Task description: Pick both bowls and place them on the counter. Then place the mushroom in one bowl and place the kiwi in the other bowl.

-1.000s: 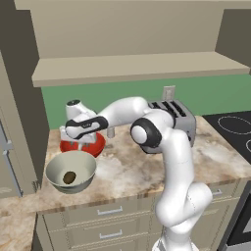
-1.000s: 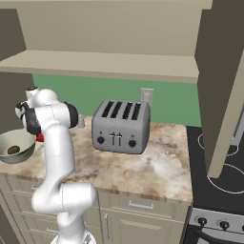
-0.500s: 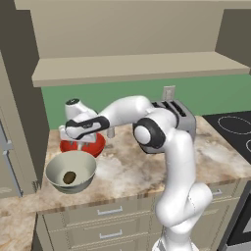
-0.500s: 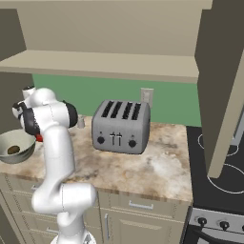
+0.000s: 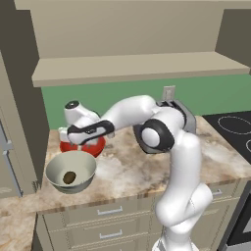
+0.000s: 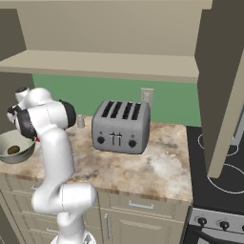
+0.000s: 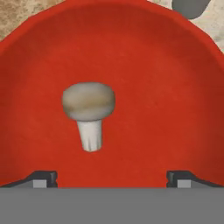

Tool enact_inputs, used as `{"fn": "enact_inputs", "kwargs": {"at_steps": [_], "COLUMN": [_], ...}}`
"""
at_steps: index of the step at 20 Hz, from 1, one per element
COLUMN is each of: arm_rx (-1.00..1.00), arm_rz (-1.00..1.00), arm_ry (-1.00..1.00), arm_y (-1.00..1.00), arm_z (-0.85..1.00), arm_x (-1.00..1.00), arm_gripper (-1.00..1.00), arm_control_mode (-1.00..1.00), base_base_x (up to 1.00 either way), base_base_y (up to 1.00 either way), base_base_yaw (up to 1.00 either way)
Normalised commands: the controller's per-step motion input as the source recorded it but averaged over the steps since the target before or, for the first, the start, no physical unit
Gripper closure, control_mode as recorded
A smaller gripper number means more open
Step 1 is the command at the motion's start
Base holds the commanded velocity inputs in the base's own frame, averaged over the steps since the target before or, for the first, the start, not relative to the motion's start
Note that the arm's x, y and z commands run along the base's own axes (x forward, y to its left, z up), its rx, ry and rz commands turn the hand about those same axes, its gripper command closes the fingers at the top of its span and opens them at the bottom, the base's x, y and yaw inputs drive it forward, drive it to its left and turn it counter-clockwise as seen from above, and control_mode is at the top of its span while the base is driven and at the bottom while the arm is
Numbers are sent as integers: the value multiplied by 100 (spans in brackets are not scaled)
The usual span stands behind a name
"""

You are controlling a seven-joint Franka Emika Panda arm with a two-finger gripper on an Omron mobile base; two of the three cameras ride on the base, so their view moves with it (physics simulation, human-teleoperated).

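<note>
Over the red bowl (image 7: 175, 87) on the table (image 5: 127, 171), our jaws stand wide apart and hold nothing; the mushroom (image 7: 89, 109) lies inside, the kiwi (image 5: 69, 177) in the grey bowl (image 5: 71, 171). Risk: lifting away carelessly, we could clip the rim.

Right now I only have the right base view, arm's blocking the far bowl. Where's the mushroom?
Observer: The mushroom lies in the red bowl, stem toward the fingertips in the hand view.
Operator: Gripper holding it?
Observer: No. The gripper is open, fingertips wide apart, mushroom untouched.
Operator: Kiwi?
Observer: The left base view shows the kiwi in the grey bowl, in front of the red one on the counter.
</note>
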Motion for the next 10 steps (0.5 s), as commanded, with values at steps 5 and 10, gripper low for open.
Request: {"fn": "enact_inputs", "kwargs": {"at_steps": [5,10], "arm_rx": [0,0], "arm_rz": [0,0], "arm_ry": [-8,-6], "arm_y": [-23,-26], "arm_z": [20,23], "arm_x": [-29,-30], "arm_gripper": [-100,-100], "arm_control_mode": [-100,-100], "base_base_x": [0,0], "base_base_y": [0,0], "base_base_yaw": [0,0]}}
